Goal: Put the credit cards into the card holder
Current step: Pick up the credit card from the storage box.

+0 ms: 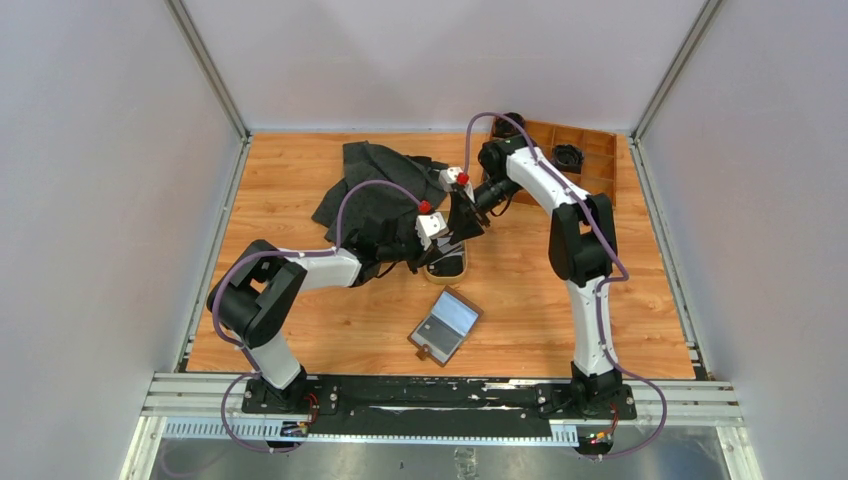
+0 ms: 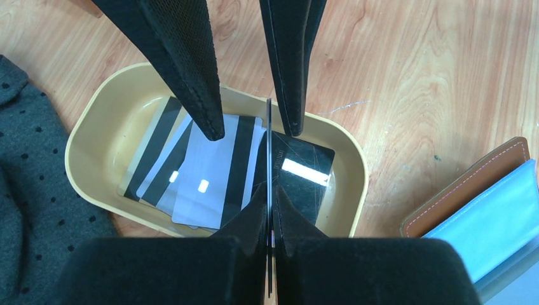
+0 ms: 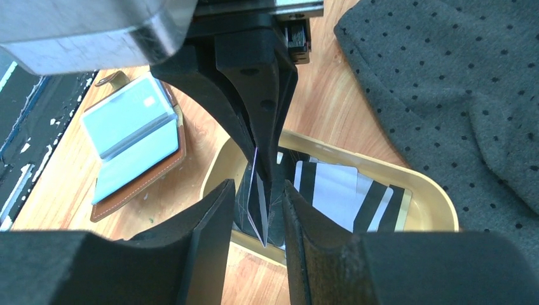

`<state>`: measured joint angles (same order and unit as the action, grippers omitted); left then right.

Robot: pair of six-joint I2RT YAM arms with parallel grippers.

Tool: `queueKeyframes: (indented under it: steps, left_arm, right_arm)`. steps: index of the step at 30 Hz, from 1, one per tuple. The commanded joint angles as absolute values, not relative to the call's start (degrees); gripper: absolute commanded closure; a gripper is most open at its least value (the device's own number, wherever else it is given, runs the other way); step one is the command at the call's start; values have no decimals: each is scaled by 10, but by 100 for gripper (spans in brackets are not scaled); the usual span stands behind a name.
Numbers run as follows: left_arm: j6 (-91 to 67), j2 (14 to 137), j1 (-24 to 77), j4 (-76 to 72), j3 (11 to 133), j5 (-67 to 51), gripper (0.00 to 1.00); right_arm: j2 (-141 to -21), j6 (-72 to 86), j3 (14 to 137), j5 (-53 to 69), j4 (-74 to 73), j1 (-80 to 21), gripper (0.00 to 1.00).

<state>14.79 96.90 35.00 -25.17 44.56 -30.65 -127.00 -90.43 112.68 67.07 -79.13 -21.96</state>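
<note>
Tray: a tan oval tray (image 2: 105, 121) sits near the middle of the wooden table (image 1: 300, 340).
Credit cards: a small heap of credit cards (image 2: 203, 171) lies flat inside the tray. Some have black and white stripes and some are pale. One shiny black one lies at the end of the tray closest to the card holder.
Held card: one dark held card (image 3: 255, 206) stands on its thin edge right over the tray. I cannot tell if its low corner touches the tray.
Left gripper: the left gripper (image 2: 269, 197) hangs over the tray with its two fingers squeezed tight on the held card.
Right gripper: the right gripper (image 3: 259, 197) is over the tray as well, facing the left one. Its fingers are a little way apart, one on each side of the held card. A thin gap shows on each side, so it does not pinch the card.
Card holder: the card holder (image 1: 446, 326) lies open on the table near the tray, on the side closer to the arm bases, and does not touch it. Its brown leather edge shows and its pale blue pockets face up.
Cloth: a dark grey spotted cloth (image 1: 375, 190) lies just beside the tray, on its far left side.
Box: a wooden box (image 1: 585, 160) with compartments is well apart from the tray, in the far right corner.
</note>
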Motion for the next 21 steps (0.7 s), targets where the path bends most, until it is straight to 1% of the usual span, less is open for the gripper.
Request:
queueKeyframes:
  steps: [1, 8, 21]
  left_arm:
    - [154, 951, 352, -258, 438, -309, 100]
    - [159, 951, 355, -258, 436, -312, 100]
    - [172, 948, 356, -258, 432, -315, 100]
  right_arm:
    - [-1282, -896, 1143, 657, -803, -227, 64]
    - [-1286, -865, 1158, 648, -786, -227, 73]
    - [-1284, -851, 1168, 638, -777, -228, 74]
